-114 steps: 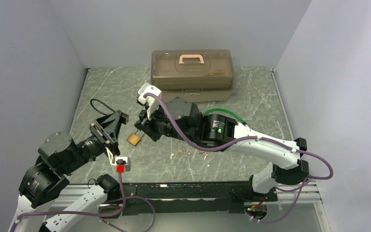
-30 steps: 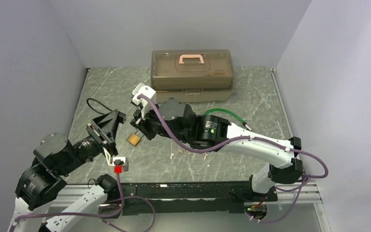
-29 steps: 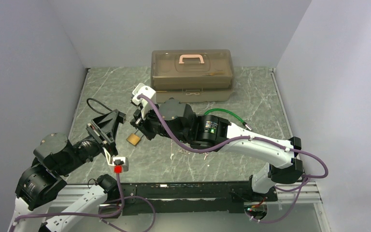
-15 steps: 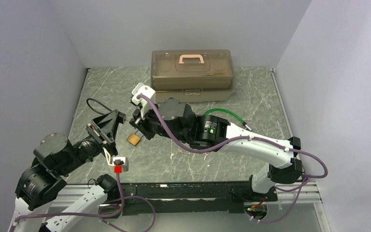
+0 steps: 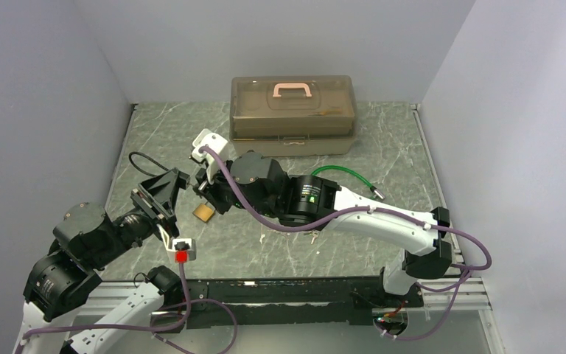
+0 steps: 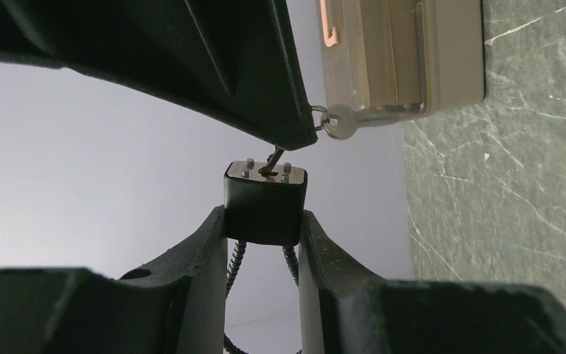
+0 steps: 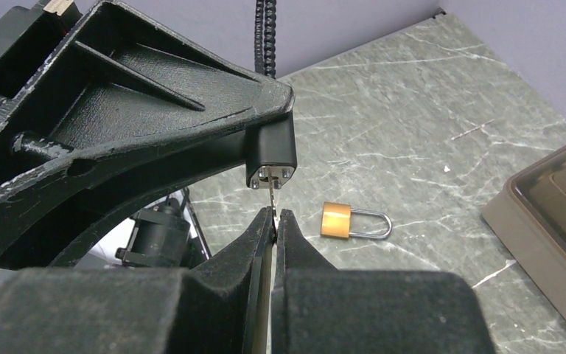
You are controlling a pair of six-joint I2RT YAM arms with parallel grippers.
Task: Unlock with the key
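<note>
A small black lock with a braided cable is clamped by its sides in my left gripper, keyhole face pointing away from the wrist. My right gripper is shut on a thin silver key, whose blade reaches up into the keyhole of the black lock. A second key dangles on a ring beside the right fingers. In the top view my left gripper and right gripper meet tip to tip above the table, and the lock is hidden between them.
A brass padlock with a silver shackle lies on the marble table just below the grippers. A brown toolbox with a pink handle stands at the back. Loose keys lie near the front, and a purple cable runs along the right arm.
My right arm has shifted left toward the left gripper, bringing the key up to the lock's face. The left arm has barely moved.
</note>
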